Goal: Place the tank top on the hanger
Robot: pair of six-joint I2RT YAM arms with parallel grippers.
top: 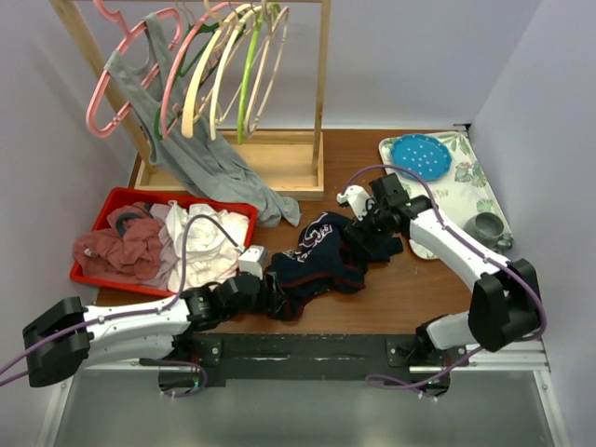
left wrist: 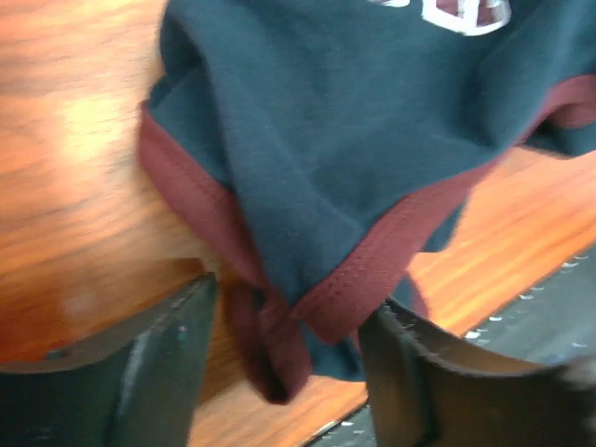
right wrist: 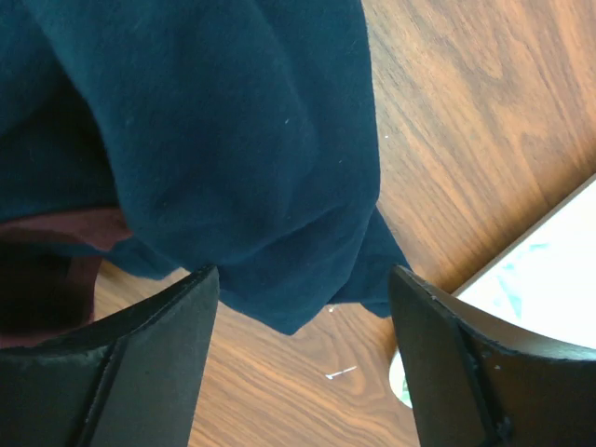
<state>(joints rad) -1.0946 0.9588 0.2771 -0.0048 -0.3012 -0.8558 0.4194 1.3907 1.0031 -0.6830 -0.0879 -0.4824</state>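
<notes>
The dark navy, red-trimmed tank top (top: 321, 256) is seen crumpled on the wooden worktop (top: 410, 289) between the wide-spread, empty left hand (left wrist: 289, 363) and right hand (right wrist: 303, 354), not yet put on the thin tan hanger (top: 273, 74) at the far rack.

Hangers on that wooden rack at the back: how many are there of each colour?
Pink hangers: 2
Pale yellow hangers: 2
Green hangers: 2
Tan hanger: 1
Total: 7. They overlap, so one more could be hidden.
</notes>
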